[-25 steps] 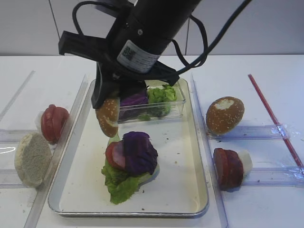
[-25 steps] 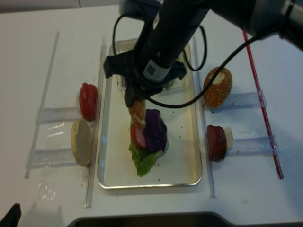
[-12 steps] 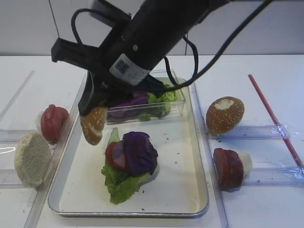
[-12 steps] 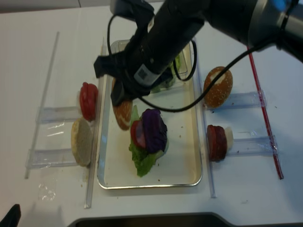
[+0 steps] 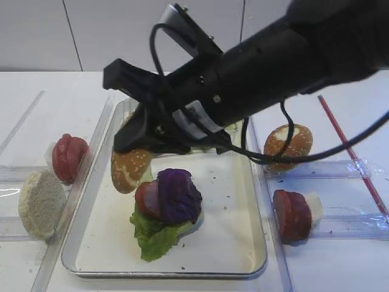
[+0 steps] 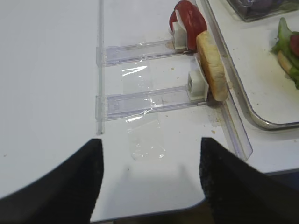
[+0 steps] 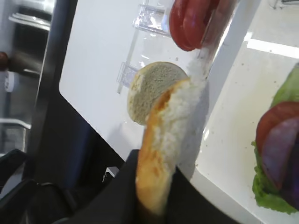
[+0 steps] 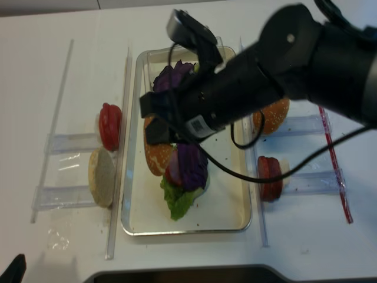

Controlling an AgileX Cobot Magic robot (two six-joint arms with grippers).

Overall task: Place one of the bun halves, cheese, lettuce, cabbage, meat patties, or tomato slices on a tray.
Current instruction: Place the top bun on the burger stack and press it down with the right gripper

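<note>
My right gripper (image 5: pixel 135 141) is shut on the golden sesame bun half (image 5: pixel 130 170), holding it on edge. In the right wrist view the bun (image 7: pixel 164 140) rises from between the black jaws, crumb face to the right. It hangs over the left side of the metal tray (image 5: pixel 226 234), just left of a stack of lettuce (image 5: pixel 155 238), a tomato slice (image 5: pixel 144 198) and purple cabbage (image 5: pixel 178 194). Whether the bun touches the tray I cannot tell. My left gripper (image 6: pixel 149 186) stands open over the bare white table near its front edge.
A pale bun half (image 5: pixel 41 204) and red slices (image 5: pixel 68 157) stand in clear holders left of the tray. On the right are a darker bun with a white patch (image 5: pixel 287 146) and meat patties (image 5: pixel 292 216). A clear box (image 8: pixel 177 73) of leaves sits at the tray's far end.
The right arm has swung left, tilting flatter over the tray. The bun went from above the stack to its left side and turned its dome toward the camera.
</note>
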